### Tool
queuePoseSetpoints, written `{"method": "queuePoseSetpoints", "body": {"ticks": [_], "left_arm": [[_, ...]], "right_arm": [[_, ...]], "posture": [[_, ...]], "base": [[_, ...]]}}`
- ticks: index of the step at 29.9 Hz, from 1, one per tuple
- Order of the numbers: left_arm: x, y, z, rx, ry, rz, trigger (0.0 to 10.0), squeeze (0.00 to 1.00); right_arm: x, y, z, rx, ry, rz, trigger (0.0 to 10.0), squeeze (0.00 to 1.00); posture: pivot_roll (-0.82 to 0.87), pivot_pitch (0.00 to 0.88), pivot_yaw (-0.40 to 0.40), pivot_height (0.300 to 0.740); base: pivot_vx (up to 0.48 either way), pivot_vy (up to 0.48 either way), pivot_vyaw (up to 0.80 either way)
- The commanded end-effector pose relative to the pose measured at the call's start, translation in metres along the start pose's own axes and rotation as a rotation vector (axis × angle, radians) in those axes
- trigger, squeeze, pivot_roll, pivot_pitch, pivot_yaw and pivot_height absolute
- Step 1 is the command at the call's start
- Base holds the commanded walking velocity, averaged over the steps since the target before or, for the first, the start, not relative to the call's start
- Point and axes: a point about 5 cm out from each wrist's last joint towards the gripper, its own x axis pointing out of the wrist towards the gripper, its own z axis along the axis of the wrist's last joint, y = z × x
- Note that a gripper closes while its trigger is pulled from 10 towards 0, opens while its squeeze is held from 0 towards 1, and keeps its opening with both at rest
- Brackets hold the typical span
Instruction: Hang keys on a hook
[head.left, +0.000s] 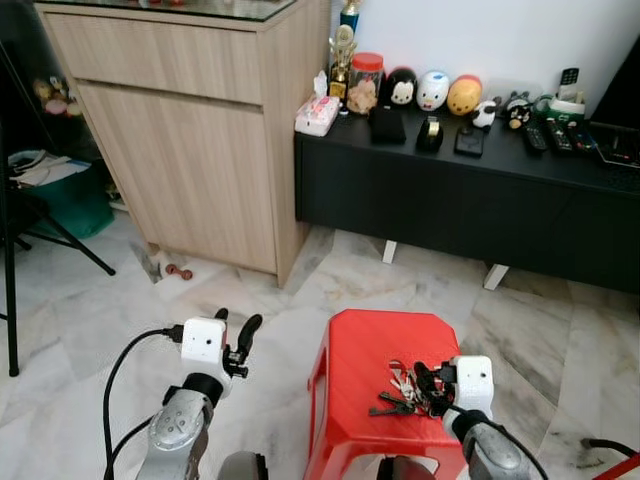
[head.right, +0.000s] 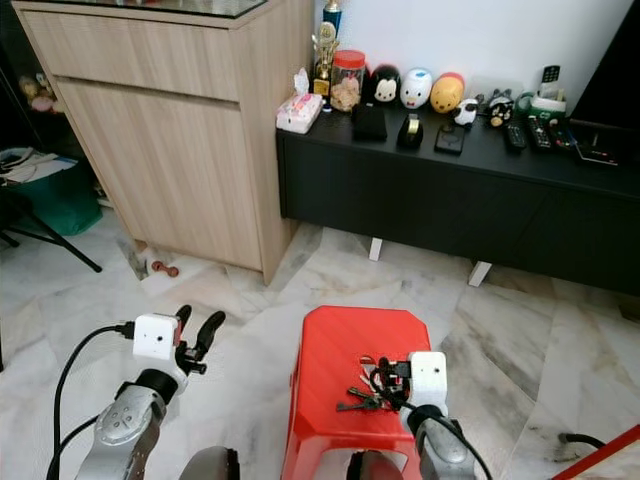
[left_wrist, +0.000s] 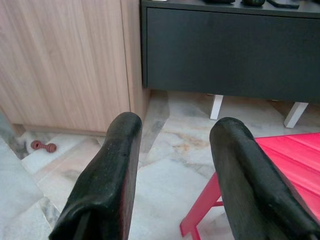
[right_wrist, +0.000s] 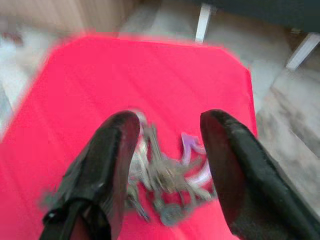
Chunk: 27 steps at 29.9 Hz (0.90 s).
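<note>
A bunch of keys (head.left: 405, 392) lies on the top of a red plastic stool (head.left: 368, 350) standing on the marble floor (head.left: 540, 330), toward the stool's near right part. The robot's right hand (right_wrist: 165, 150) hangs low over the bunch, its two black fingers (right_wrist: 117, 145) spread apart with the keys showing between them; whether the fingertips touch the metal cannot be told through the blur of the wrist picture. The left hand (head.left: 238, 338) is raised over bare floor to the left of the stool, its fingers likewise apart and holding nothing, pointed toward the foot of a light wooden cabinet (head.left: 190, 140). Beside that cabinet runs a low black surface (head.left: 470, 195) on white legs, carrying a tissue pack (head.left: 317, 115), a jar with a red lid (head.left: 366, 80), a row of egg-shaped figurines (head.left: 432, 91), a trophy (head.left: 343, 55) and several remote controls (head.left: 545, 135). A small reddish object (head.left: 178, 271) lies on the floor at the cabinet's base. A black tripod leg (head.left: 60, 240) and a green bin (head.left: 70, 200) stand at far left.
</note>
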Motion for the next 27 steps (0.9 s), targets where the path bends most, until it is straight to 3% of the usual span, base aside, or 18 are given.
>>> {"method": "queuePoseSetpoints", "body": {"ticks": [1, 5, 8, 11, 14, 21, 27], "left_arm": [[0.001, -0.002, -0.001, 0.002, 0.015, -0.015, 10.0, 0.00], [0.001, -0.002, -0.001, 0.002, 0.018, -0.017, 10.0, 0.00], [0.001, -0.002, -0.001, 0.002, 0.019, -0.019, 10.0, 0.00], [0.000, -0.002, -0.001, 0.004, 0.021, -0.020, 10.0, 0.00], [0.000, -0.001, -0.002, 0.003, 0.025, -0.017, 10.0, 0.00], [-0.001, -0.002, -0.003, 0.002, 0.030, -0.022, 10.0, 0.00], [-0.001, -0.002, -0.003, 0.005, 0.032, -0.026, 10.0, 0.00]], "right_arm": [[0.002, -0.002, -0.004, -0.061, 0.073, 0.008, 10.0, 0.00], [0.004, -0.009, -0.002, -0.078, 0.108, -0.025, 10.0, 0.00], [0.005, -0.007, -0.002, -0.079, 0.138, 0.027, 10.0, 0.00], [0.006, -0.002, 0.001, -0.140, 0.155, 0.143, 10.0, 0.00], [0.006, -0.008, 0.002, -0.157, 0.161, 0.105, 10.0, 0.00], [0.002, -0.006, -0.009, -0.199, 0.228, 0.166, 10.0, 0.00], [-0.001, -0.003, -0.017, -0.178, 0.270, 0.208, 10.0, 0.00]], "posture": [[0.15, 0.036, -0.066, 0.627], [0.15, 0.038, -0.065, 0.627], [0.15, 0.038, -0.065, 0.627], [0.15, 0.042, -0.065, 0.627], [0.15, 0.041, -0.064, 0.627], [0.15, 0.044, -0.065, 0.627], [0.15, 0.044, -0.062, 0.627]], "base": [[0.000, 0.000, 0.00], [0.000, 0.000, 0.00], [0.000, 0.000, 0.00], [0.000, 0.000, 0.00], [0.000, 0.000, 0.00], [0.000, 0.000, 0.00], [0.000, 0.000, 0.00]]}}
